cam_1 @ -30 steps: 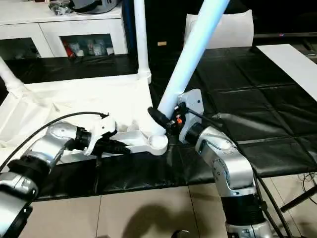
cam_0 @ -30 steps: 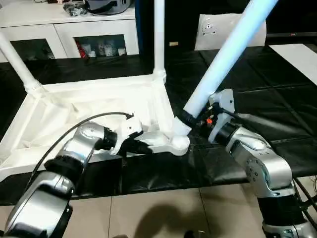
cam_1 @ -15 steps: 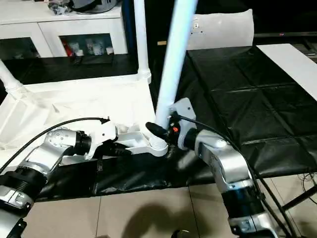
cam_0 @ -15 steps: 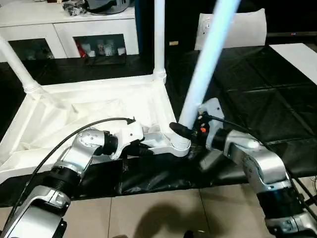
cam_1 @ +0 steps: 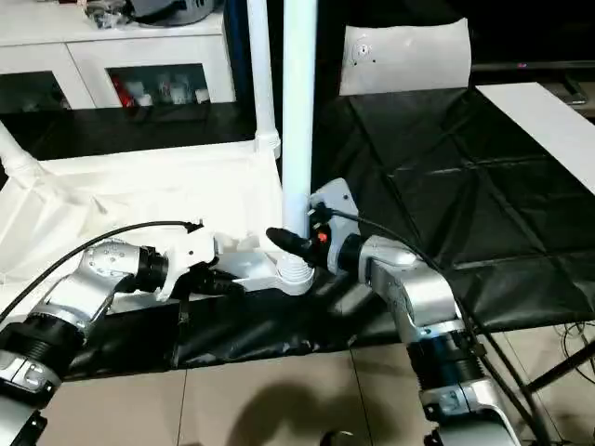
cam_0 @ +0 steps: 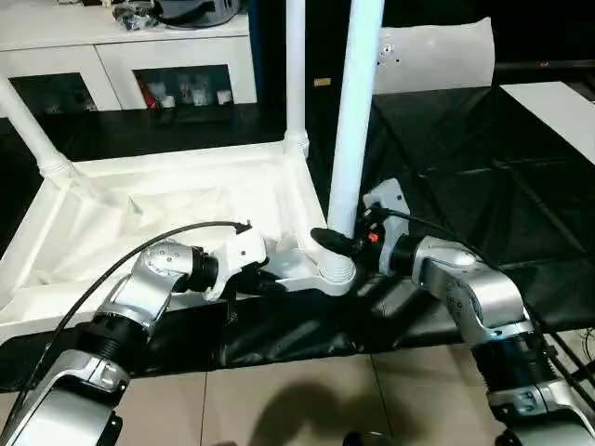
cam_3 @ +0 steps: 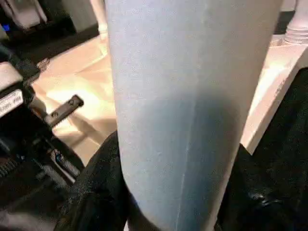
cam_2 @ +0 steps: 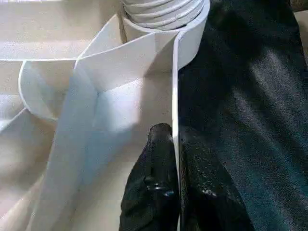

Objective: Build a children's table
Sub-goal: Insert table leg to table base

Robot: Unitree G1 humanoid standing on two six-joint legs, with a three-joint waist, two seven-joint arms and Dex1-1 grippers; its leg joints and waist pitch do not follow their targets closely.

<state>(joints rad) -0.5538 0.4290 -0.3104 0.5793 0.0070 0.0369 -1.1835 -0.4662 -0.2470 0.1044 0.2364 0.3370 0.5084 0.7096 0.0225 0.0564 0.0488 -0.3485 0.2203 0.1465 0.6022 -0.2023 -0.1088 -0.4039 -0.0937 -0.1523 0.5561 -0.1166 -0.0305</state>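
Left eye view: right end effector [cam_0: 337,243] grips long tapered white tube leg [cam_0: 353,121], upright over near-right corner socket [cam_0: 337,270] of upturned white plastic tabletop [cam_0: 167,209]. Left end effector [cam_2: 174,144] pinches the near rim; keep leg vertical, press straight down.

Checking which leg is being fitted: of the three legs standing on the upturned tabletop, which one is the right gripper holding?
The near-corner leg, the closest and thickest-looking: the right gripper clamps its base just above the socket. The far-corner leg and the left-corner leg stand alone.

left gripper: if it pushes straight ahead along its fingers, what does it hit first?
Probably the corner socket holding the upright leg. The left gripper is clamped on the table top's rim, which runs straight to that socket; depth is hard to judge.
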